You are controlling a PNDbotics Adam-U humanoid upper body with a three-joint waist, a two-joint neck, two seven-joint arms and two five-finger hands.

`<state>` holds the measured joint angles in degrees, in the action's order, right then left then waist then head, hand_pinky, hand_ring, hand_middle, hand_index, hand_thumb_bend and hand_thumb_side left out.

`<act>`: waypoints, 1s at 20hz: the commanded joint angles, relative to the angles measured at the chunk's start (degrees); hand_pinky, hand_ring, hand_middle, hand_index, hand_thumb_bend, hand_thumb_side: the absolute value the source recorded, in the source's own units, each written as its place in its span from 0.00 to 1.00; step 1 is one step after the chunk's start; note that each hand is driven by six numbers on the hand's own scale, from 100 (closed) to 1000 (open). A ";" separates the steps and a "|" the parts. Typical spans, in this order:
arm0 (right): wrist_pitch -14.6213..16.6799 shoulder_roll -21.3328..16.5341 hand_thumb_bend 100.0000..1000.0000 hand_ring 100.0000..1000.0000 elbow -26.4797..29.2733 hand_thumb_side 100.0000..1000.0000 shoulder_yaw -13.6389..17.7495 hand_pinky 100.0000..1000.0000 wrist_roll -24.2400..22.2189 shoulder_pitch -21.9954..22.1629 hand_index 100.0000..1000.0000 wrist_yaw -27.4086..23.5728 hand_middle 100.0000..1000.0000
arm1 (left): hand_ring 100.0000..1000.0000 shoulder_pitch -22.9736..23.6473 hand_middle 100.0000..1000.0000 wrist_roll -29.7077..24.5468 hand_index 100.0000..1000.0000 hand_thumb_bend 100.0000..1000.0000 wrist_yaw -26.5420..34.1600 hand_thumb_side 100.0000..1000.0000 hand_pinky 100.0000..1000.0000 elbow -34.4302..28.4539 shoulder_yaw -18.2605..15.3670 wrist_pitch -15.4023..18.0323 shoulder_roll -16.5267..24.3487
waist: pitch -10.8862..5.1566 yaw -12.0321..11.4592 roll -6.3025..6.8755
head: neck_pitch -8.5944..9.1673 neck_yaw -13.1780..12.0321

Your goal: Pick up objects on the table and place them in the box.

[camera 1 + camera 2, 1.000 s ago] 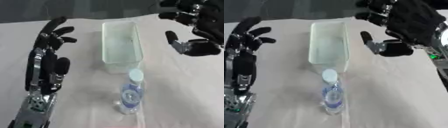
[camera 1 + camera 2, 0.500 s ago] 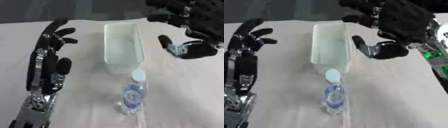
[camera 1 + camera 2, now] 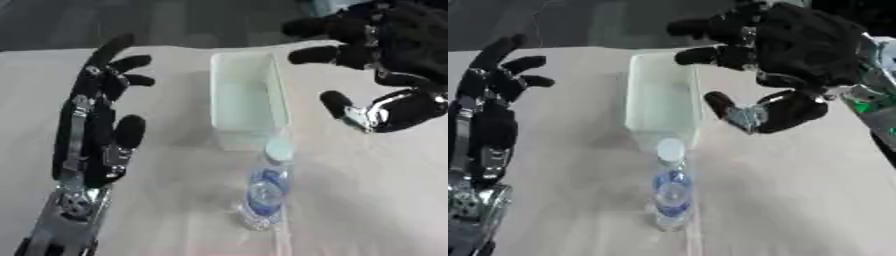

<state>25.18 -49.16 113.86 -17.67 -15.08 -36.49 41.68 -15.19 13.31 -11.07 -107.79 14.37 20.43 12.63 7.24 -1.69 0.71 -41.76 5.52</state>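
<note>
Right robot hand (image 3: 794,60) above the far right of the tabletop (image 3: 367,200), fingers spread apart, holding nothing, beside the box (image 3: 248,100). Left robot hand (image 3: 101,125) at the left side, fingers up and relaxed, empty. Clear bottle (image 3: 262,192) with pale cap upright, just in front of the box's near end.
</note>
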 commanded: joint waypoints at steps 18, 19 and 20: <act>3.41 -7.06 0.36 0.84 0.73 1.00 -6.66 0.74 -18.15 -5.07 1.00 -18.52 1.00 | 0.76 -3.05 0.87 -1.70 0.92 0.45 -0.98 0.73 0.59 -0.56 -0.02 -0.68 4.50 | -1.63 0.45 -1.10 | -1.54 0.55; 3.34 -6.81 0.34 0.83 0.73 1.00 -6.66 0.72 -17.83 -5.39 0.99 -17.71 1.00 | 0.76 -3.08 0.87 -1.78 0.92 0.45 -0.96 0.73 0.59 -0.55 0.03 -0.69 4.48 | -1.68 0.38 -1.15 | -1.38 0.56; 3.31 -6.54 0.35 0.83 0.73 1.00 -6.65 0.72 -17.31 -5.67 0.99 -16.87 1.00 | 0.76 -3.12 0.87 -1.86 0.92 0.45 -0.94 0.73 0.59 -0.54 0.07 -0.69 4.45 | -1.72 0.32 -1.20 | -1.26 0.57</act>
<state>28.61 -54.94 113.87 -24.76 -32.59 -40.87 23.96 -17.59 11.62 -12.05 -107.27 14.39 19.70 16.16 6.56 -1.32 -0.40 -43.35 5.56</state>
